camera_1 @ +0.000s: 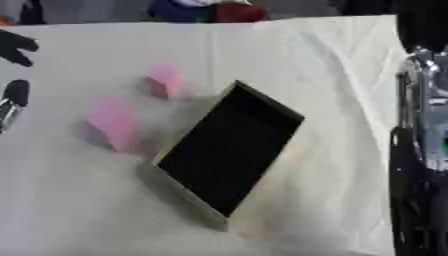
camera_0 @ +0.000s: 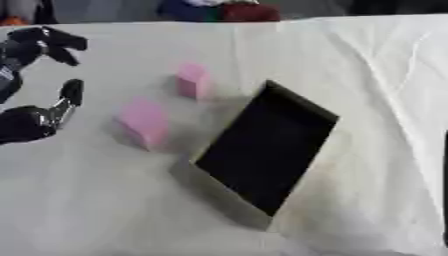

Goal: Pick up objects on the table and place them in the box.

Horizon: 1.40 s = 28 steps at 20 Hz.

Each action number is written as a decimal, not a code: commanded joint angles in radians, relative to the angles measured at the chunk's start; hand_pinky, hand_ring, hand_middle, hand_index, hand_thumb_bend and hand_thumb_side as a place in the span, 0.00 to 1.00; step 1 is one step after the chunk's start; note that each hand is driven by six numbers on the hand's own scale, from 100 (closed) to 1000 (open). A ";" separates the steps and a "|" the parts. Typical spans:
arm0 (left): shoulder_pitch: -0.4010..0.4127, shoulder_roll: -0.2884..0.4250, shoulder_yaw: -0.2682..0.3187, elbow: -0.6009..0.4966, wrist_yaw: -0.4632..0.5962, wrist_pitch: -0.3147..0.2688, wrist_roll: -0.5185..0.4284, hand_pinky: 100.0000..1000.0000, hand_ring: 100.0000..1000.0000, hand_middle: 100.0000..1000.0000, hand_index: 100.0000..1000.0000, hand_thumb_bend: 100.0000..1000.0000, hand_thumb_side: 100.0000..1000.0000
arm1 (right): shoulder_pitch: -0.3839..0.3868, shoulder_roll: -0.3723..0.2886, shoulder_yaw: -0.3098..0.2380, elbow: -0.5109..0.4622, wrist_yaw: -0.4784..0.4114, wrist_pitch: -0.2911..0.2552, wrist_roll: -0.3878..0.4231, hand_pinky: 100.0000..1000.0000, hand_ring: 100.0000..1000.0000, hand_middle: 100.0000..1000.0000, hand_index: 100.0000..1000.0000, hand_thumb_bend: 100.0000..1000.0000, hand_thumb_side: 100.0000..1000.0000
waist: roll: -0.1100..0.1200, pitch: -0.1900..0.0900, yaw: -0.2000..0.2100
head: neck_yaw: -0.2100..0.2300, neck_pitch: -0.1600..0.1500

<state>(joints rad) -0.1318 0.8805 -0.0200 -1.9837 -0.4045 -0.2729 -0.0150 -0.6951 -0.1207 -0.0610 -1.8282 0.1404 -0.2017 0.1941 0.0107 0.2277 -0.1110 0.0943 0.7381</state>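
Left eye view: your left hand (camera_0: 31, 117) shows at the left edge, black with silver joints, up off the white cloth (camera_0: 367, 75).
Left hand state: open, fingers spread and only slightly bent, thumb stuck out toward the blocks, nothing in it.
Upper fingers: dark fingertips (camera_0: 54, 44) reach out above the thumb, apart from it, gap between them bare cloth.
Larger pink block (camera_0: 144, 121): just to the right of your left thumb, near but not touching it, lying on the cloth.
Smaller pink block (camera_0: 193, 80): farther right of the hand and farther from you than the larger one, standing on the cloth, apart from the larger block.
Box (camera_0: 267, 152): well right of your left hand, past both blocks; shallow, dark inside, pale rim, sits askew on the cloth with one corner pointing away from you. Nothing visible inside.
Blocks vs box: both outside it; larger one near its left long side, smaller one near its far corner, neither touching as far as you can see.
Right arm (camera_1: 424, 150): mostly in the right eye view, just a thin sliver in the left, along the right edge, black and silver, well clear of box and blocks.
Right hand: fingers can't be made out, so you can't tell its state.
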 commanded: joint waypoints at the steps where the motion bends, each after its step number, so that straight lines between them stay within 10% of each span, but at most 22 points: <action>1: -0.008 0.056 0.000 -0.016 -0.012 -0.001 -0.037 0.65 0.67 0.74 0.90 0.00 0.60 | -0.019 -0.016 0.001 -0.008 0.000 -0.001 0.004 0.84 0.81 0.56 0.77 0.00 1.00 | 0.004 -0.013 -0.002 | -0.001 -0.004; 11: -0.052 0.110 -0.036 -0.016 -0.055 0.023 -0.209 0.72 0.75 0.78 0.94 0.01 0.58 | -0.019 -0.016 0.003 -0.007 -0.003 0.000 0.009 0.84 0.81 0.56 0.77 0.00 1.00 | 0.008 -0.010 -0.009 | -0.003 -0.007; 19: -0.096 0.145 -0.071 -0.016 -0.144 0.034 -0.301 0.79 0.81 0.82 0.93 0.34 0.69 | -0.022 -0.017 0.005 -0.006 -0.007 0.001 0.012 0.84 0.81 0.56 0.77 0.00 1.00 | 0.012 -0.005 -0.017 | -0.005 -0.009; 28: -0.173 0.168 -0.130 -0.016 -0.160 0.005 -0.433 0.81 0.84 0.83 0.94 0.31 0.61 | -0.025 -0.011 0.010 -0.005 -0.008 -0.001 0.018 0.84 0.81 0.56 0.77 0.00 1.00 | 0.012 -0.004 -0.023 | -0.003 -0.010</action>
<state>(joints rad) -0.2905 1.0058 -0.1509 -1.9865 -0.5666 -0.2656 -0.4278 -0.7007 -0.1205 -0.0543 -1.8250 0.1383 -0.2016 0.2098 0.0220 0.2377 -0.1333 0.0903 0.7369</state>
